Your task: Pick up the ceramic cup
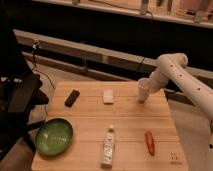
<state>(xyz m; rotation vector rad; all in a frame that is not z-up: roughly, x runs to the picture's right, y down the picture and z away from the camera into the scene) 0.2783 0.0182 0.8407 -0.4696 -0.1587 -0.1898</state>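
The ceramic cup (143, 91) is a small off-white cup standing near the far right edge of the wooden table (90, 117). My gripper (148, 86) is at the end of the white arm (172, 70), which reaches in from the right. The gripper is right at the cup, against its right side and partly merged with it in this view. I cannot tell whether the cup rests on the table or is just above it.
A flat white block (108, 96) and a black remote-like object (72, 97) lie at the back of the table. A green bowl (55, 136) sits front left, a white labelled bottle (107, 146) lies front centre, and a red-orange object (149, 141) lies front right. A black chair (20, 100) stands to the left.
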